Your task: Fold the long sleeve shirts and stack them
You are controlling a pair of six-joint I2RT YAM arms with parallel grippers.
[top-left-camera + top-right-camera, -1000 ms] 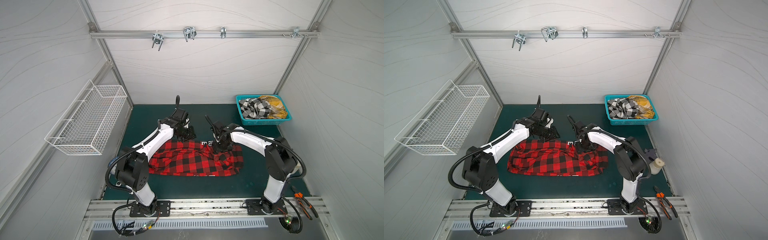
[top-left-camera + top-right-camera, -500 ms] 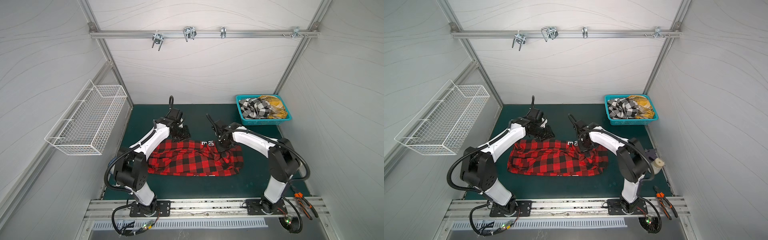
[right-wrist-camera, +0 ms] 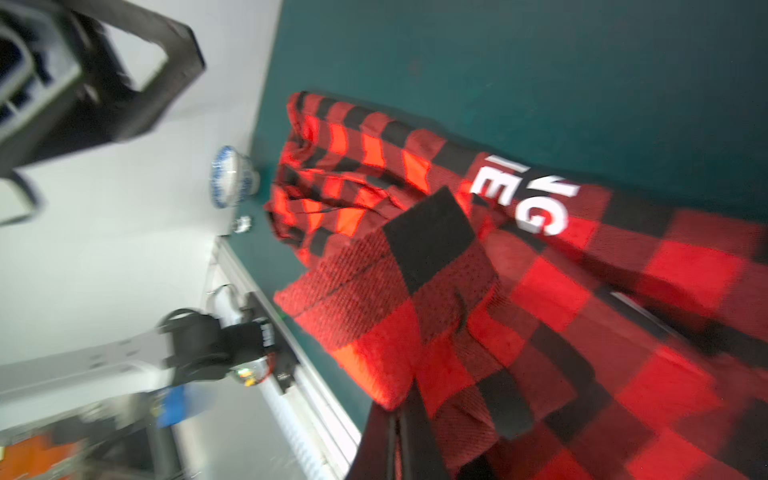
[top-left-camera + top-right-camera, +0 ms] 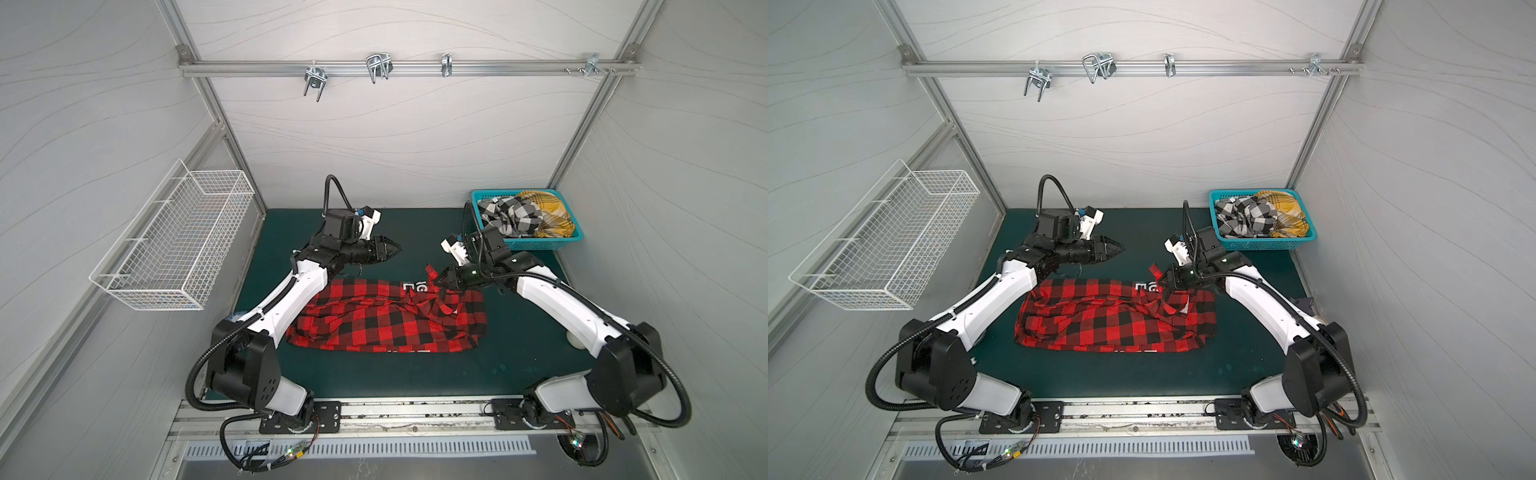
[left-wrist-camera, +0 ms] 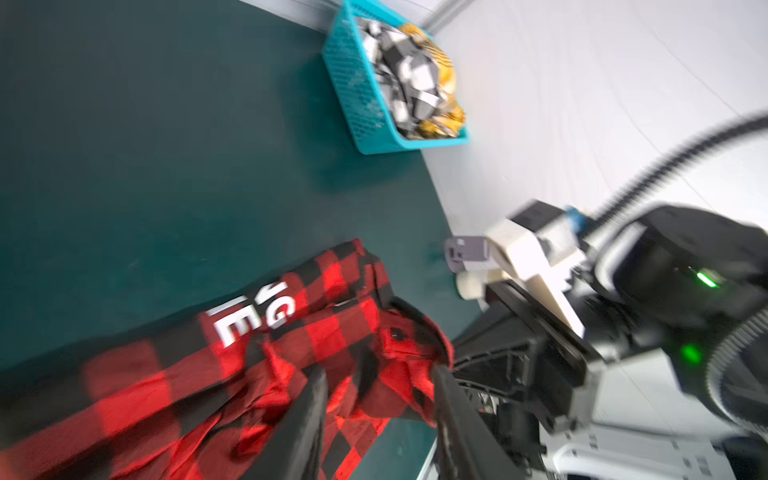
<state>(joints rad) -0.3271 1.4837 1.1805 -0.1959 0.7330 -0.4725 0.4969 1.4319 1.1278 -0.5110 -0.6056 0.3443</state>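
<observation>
The left hand (image 4: 397, 249) hovers above the bench (image 4: 415, 374), just beyond the far left edge of the red-and-black shirt (image 4: 386, 320) and clear of it. In the left wrist view its fingers (image 5: 309, 415) stand partly apart with nothing between them, so it is empty.

The red-and-black shirt lies across the middle of the bench, between the two arms, as a loose, rumpled band with wrinkles running along its middle. White lettering (image 4: 409, 286) shows at its far edge. It looks light, soft and limp. It should sag from any single hold and drag the rest along, and it will probably not slip out of a firm pinch. Seamed parts such as a collar, cuff, shoulder or hem corner are likely the best holds. Two holds well apart should keep an edge straight for a fold.

The right hand (image 4: 441, 280) is at the shirt's far right part, just right of the lettering. It is closed on a small flap of the red check, lifted a little off the bench. I cannot tell whether that flap is a cuff or a collar.

At the far right, the teal basket (image 4: 536, 245) holds the black-and-white shirt (image 4: 509, 216) and the mustard shirt (image 4: 548, 216), both crumpled and well apart from either hand.
</observation>
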